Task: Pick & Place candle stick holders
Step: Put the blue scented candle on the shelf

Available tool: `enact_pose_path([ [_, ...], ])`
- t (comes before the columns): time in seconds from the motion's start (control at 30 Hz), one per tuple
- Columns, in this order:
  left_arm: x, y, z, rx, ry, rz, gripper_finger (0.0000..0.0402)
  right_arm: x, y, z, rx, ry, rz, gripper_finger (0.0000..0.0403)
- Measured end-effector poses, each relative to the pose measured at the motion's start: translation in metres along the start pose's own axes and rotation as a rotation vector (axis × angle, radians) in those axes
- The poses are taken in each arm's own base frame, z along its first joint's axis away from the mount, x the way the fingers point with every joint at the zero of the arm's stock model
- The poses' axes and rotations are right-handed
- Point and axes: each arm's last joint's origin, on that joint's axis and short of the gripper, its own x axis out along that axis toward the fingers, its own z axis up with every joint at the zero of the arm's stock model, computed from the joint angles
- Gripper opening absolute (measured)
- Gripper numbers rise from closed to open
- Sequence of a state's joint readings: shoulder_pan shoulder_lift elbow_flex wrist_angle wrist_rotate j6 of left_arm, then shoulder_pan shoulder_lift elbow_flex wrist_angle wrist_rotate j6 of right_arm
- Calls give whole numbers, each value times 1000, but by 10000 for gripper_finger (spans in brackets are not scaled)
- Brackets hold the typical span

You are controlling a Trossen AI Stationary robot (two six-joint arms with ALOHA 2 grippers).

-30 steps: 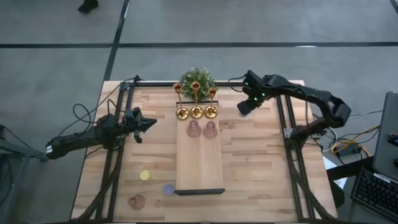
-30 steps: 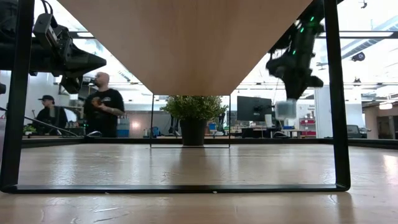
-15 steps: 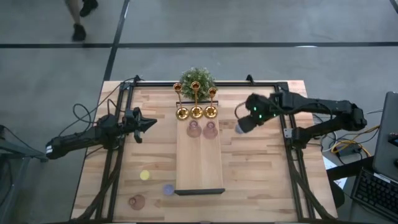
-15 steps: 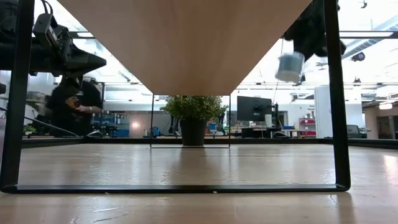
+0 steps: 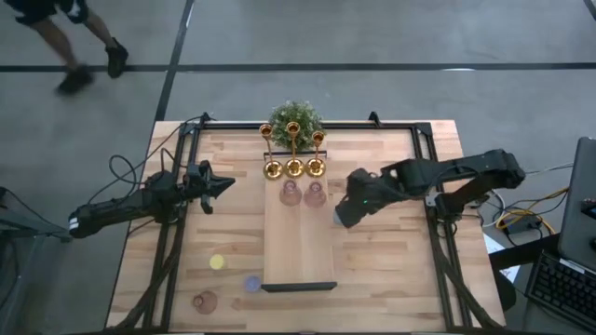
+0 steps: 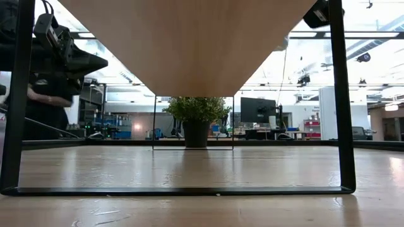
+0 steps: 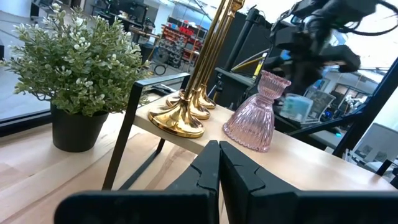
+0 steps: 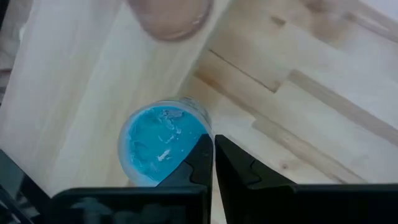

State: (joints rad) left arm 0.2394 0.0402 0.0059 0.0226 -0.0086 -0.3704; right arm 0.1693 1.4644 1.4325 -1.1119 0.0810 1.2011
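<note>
Wooden riser (image 5: 298, 251): right hand (image 5: 341, 215) clamped on blue holder (image 8: 163, 147) at edge

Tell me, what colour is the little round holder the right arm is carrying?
Bright blue holder; clearest in the right wrist view.

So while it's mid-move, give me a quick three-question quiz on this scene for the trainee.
1. True or false: all three pink glass holders stand on the raised board.
2. What does the right gripper hold? A) the yellow holder B) the blue holder C) a gold holder
3. How many gold holders stand on the board?

Key:
1. False. Two stand on the board; the third pink holder sits on the table, at its near left corner.
2. B, held beside the board's right edge. The left gripper waits, shut, over the table's left side.
3. Three, in a row in front of the plant.
</note>
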Motion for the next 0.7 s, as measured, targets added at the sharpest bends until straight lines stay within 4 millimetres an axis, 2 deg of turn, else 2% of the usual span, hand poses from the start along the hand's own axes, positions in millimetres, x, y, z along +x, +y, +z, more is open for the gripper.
enact_pose_path([
  [0.27, 0, 0, 0, 0, 0, 0, 10, 12, 50, 8, -46, 25, -35, 8],
  [0.7, 0, 0, 0, 0, 0, 1, 10, 30, 91, 15, -130, 32, -161, 8],
])
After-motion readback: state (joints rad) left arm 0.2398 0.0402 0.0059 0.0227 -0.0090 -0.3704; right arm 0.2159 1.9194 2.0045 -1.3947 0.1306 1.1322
